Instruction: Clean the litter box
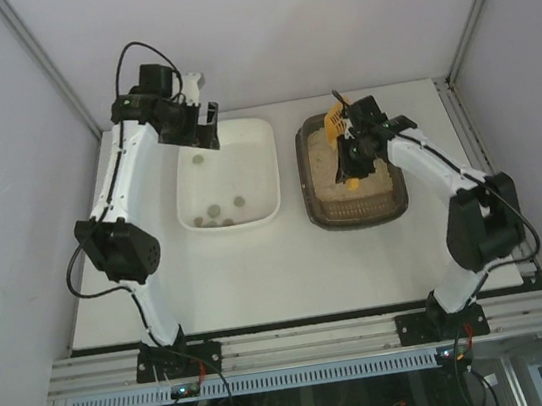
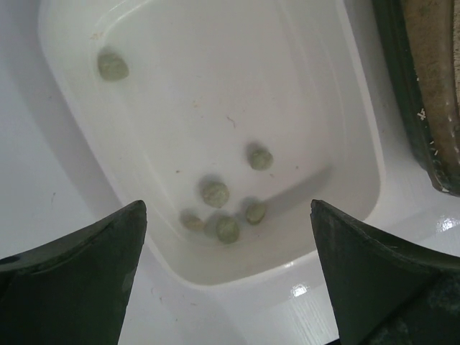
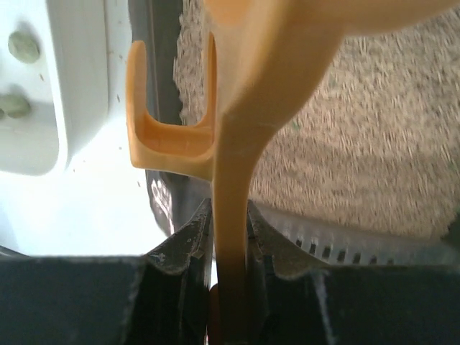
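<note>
Looking down on a glossy white surface [image 1: 260,265]. Spotting the litter box [image 1: 359,219] on the right side, just beside the white tub [image 1: 270,163]: dark brown plastic, rounded-rectangular, filled with beige grainy litter [image 3: 374,151]. Clamped tight on the smooth yellow scoop [image 3: 237,165] handle with the right end effector [image 3: 230,223], right over that litter (slotted head up near the far rim). Hanging wide open above the tub with the left end effector [image 2: 228,208]. Counting six rounded grey-green clumps [image 2: 215,193] inside the smooth tub.
</note>
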